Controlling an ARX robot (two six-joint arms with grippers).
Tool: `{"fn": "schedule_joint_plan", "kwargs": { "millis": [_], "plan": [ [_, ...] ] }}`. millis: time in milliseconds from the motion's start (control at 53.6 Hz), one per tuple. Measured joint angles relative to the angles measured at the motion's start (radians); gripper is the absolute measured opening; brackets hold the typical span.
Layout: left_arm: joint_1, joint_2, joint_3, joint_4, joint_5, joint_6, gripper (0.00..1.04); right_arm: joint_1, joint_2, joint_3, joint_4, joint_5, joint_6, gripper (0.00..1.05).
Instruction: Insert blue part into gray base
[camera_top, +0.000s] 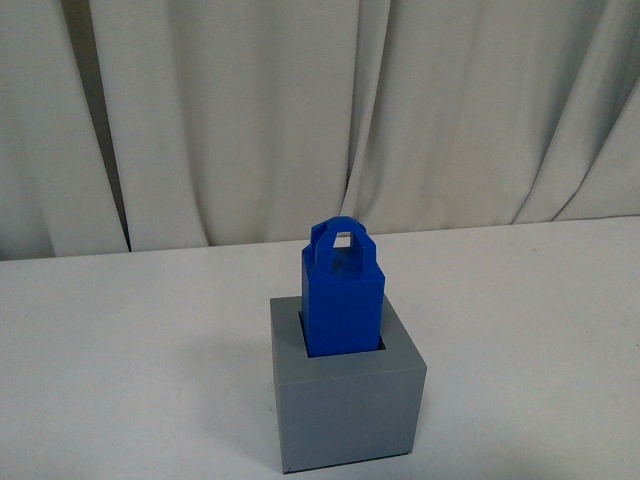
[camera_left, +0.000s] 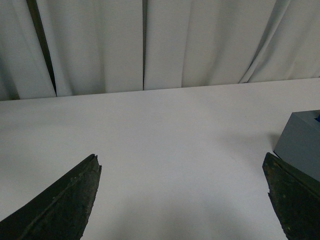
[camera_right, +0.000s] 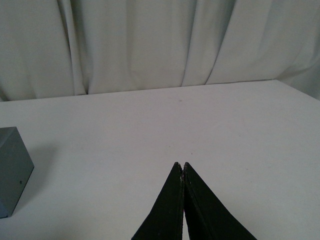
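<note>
The blue part (camera_top: 343, 300) stands upright in the square recess of the gray base (camera_top: 350, 405), its looped handle on top, in the front view. No arm shows there. In the left wrist view my left gripper (camera_left: 182, 160) is open over bare table, with a corner of the gray base (camera_left: 300, 145) just beyond one finger. In the right wrist view my right gripper (camera_right: 182, 165) is shut with nothing between its tips, and a side of the gray base (camera_right: 12, 170) sits apart from it.
The white table (camera_top: 120, 340) carries the base near its front middle. Pale curtains (camera_top: 300, 110) hang behind the table's far edge.
</note>
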Motion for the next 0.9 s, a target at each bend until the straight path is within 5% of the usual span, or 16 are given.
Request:
{"fn": "schedule_joint_plan", "kwargs": {
  "millis": [821,895],
  "plan": [
    [0.0,0.0,0.0,0.0,0.0,0.0,0.99,0.0,-0.304,-0.044,-0.246,0.0,0.002,0.02],
    [0.0,0.0,0.0,0.0,0.0,0.0,0.99,0.0,-0.426,-0.043,-0.405,-0.001,0.002,0.02]
  ]
}}
